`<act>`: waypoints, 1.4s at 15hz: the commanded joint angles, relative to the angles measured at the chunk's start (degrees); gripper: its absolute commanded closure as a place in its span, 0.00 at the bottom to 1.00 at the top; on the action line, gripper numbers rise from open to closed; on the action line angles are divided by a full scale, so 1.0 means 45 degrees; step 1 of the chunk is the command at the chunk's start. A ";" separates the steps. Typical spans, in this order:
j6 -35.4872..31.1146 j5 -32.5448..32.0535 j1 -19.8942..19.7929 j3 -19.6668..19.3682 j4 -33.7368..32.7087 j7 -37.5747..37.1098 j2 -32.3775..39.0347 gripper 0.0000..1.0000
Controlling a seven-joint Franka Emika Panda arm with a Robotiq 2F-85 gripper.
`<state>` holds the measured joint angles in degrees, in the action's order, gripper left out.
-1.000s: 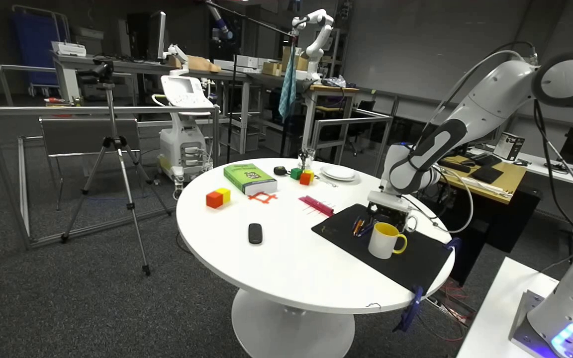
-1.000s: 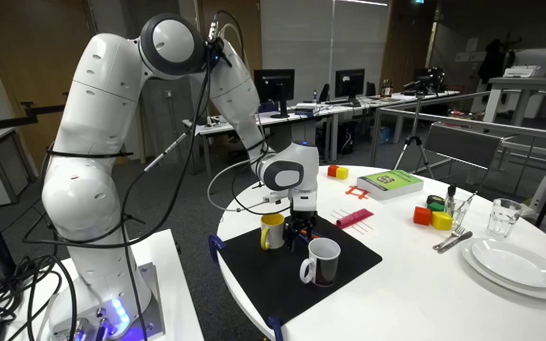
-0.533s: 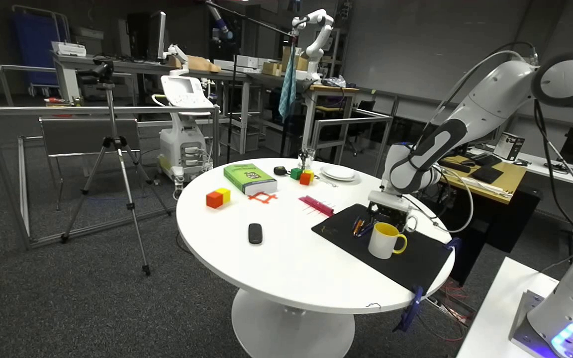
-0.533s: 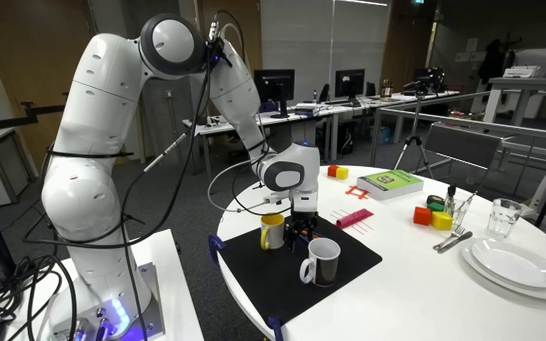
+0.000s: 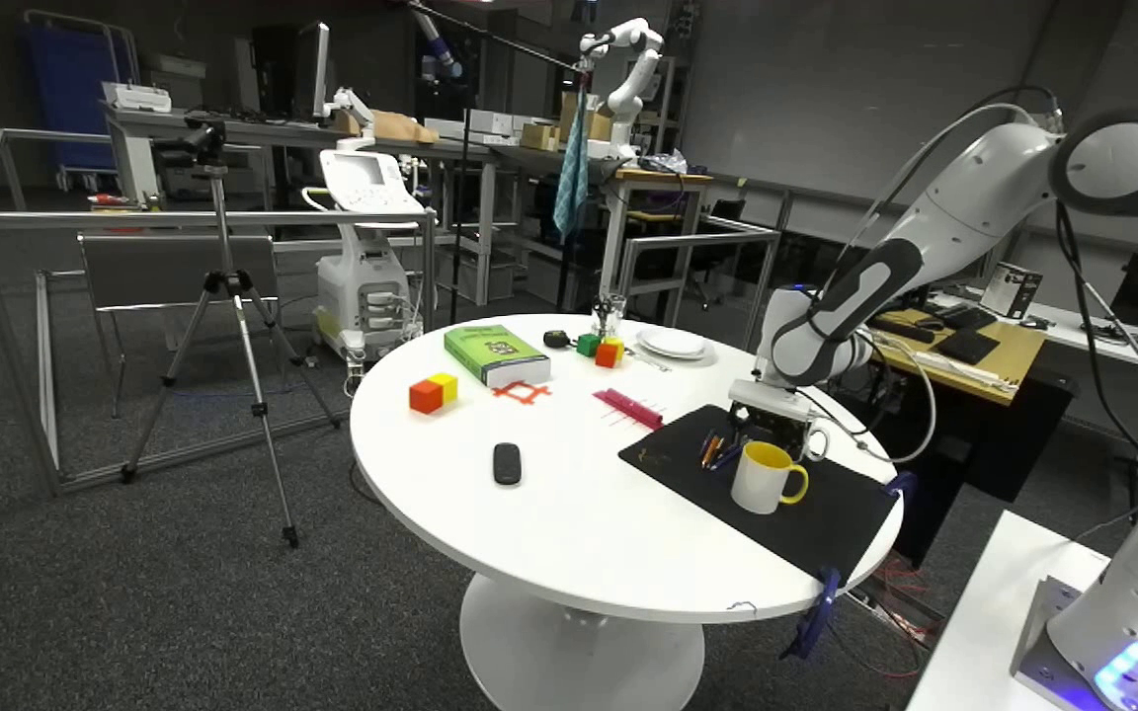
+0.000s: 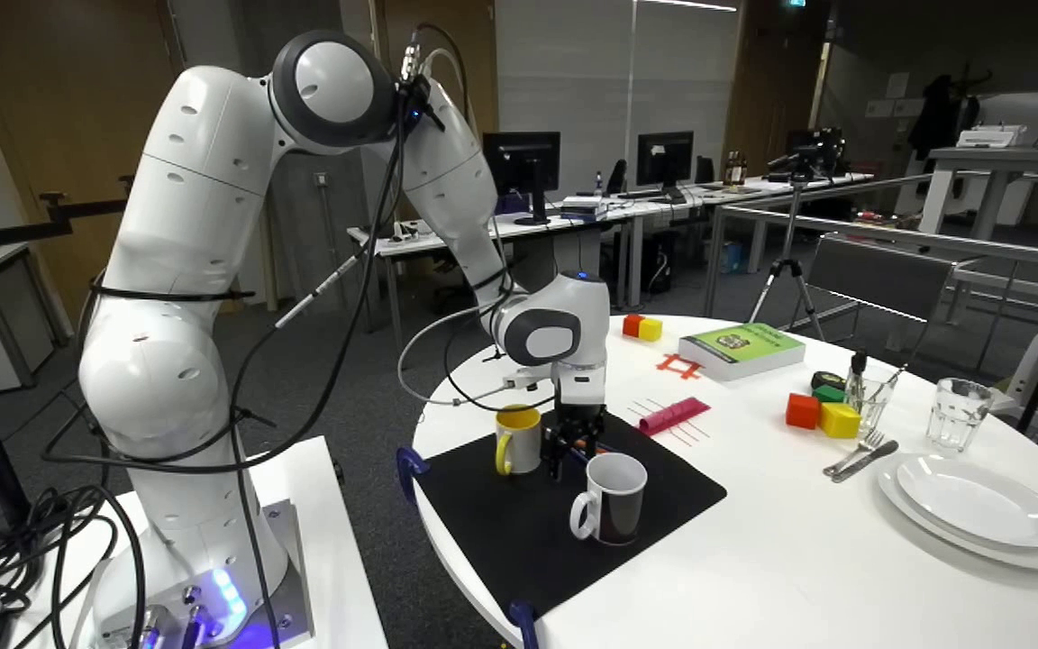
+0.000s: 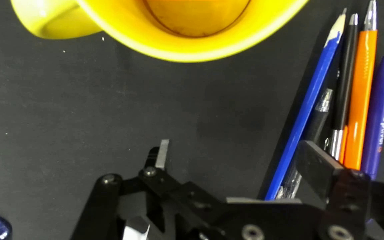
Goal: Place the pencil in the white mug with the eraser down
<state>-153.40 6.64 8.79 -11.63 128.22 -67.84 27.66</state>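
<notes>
The white mug (image 7: 192, 55) with its yellow inside and yellow handle stands upright on the black mat; it shows in both exterior views (image 5: 759, 486) (image 6: 523, 447). The blue pencil (image 7: 307, 111) lies on the mat beside several pens, its sharpened tip pointing toward the top of the wrist view. Its other end is hidden behind my gripper, so I cannot see the eraser. My gripper (image 7: 235, 143) is open and empty, low over the mat beside the mug. The pencil passes between its fingers, close to the right one. In the exterior views the gripper (image 5: 770, 430) (image 6: 566, 448) is among the mugs.
Another mug (image 6: 624, 516), white with a dark panel, stands on the mat close to my gripper. An orange pen (image 7: 362, 100), a purple pen (image 7: 378, 116) and dark pens lie right of the pencil. Blue clamps (image 5: 816, 617) hold the mat (image 6: 501, 532) at the table's edge.
The arm has shifted very slightly, with the elbow and wrist moving by a small amount. The mugs and pens have not visibly moved.
</notes>
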 commanded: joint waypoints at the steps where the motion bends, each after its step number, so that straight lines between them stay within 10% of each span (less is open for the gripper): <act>1: 0.0258 -0.0193 -0.0210 0.0121 -0.0418 0.0038 0.0190 0.00; 21: 0.0545 -0.0191 -0.0134 0.0119 -0.0968 0.0046 0.0626 0.00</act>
<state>-152.98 6.64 8.86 -11.56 124.58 -67.80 30.85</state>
